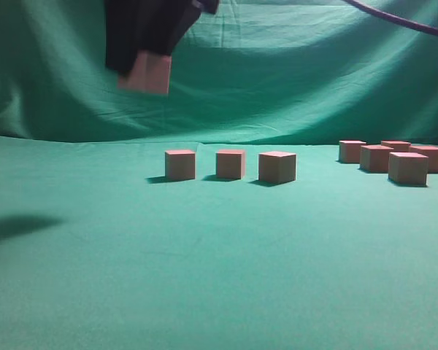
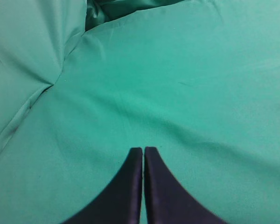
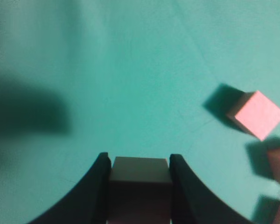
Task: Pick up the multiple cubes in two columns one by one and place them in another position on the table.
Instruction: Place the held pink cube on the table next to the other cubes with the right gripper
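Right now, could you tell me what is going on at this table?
The right gripper is closed on one cube, held in the air above the left part of the green table. Three cubes stand in a row on the cloth near the middle, and a group of cubes sits at the far right. The left gripper is shut and empty over bare cloth.

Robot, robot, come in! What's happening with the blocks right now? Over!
Right end effector shut on one block, high above the table. Left end effector shut, empty. Three blocks in a row below; nothing in the way.
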### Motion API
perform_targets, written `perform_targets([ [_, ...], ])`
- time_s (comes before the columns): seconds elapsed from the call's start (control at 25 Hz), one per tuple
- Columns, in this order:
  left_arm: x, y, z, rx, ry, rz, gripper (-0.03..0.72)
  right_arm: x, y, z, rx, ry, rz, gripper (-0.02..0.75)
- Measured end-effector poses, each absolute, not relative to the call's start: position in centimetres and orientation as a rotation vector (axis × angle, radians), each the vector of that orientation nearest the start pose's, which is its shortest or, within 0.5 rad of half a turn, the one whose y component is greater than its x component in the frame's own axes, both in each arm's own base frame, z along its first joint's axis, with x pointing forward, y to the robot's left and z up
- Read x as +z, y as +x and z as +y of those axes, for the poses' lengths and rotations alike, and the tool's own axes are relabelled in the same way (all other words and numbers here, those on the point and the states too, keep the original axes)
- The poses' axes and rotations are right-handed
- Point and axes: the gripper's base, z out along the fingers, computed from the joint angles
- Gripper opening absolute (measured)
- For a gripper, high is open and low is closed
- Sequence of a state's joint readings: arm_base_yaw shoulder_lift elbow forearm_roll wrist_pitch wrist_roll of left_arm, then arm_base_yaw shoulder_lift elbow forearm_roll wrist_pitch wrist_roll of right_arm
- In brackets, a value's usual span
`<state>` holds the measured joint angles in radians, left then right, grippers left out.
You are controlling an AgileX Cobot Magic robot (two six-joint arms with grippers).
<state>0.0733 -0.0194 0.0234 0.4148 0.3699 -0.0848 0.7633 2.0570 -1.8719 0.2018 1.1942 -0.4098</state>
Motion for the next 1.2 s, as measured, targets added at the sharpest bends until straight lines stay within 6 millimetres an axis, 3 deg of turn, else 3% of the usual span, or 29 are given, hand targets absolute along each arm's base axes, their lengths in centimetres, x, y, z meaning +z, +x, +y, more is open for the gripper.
perform_targets([
  [0.24,17.6,5.1,1.7,0.399,0.109,1.841,0.0,23.1,33.3,33.8,0.194,-1.758,2.325,0.255],
  [0.4,17.6,5.1,1.7,0.399,0.109,1.841,0.0,22.5,33.8,34.1,0.15,-1.897,2.177,0.255],
  [0.76,17.6,5.1,1.7,0.399,0.109,1.841,0.0,22.1,34.4,34.9,0.16,-1.908,2.045,0.255],
  [1.2,17.6,5.1,1.7,0.399,0.109,1.841,0.0,18.9,35.1,34.7,0.164,-1.952,2.113,0.255],
])
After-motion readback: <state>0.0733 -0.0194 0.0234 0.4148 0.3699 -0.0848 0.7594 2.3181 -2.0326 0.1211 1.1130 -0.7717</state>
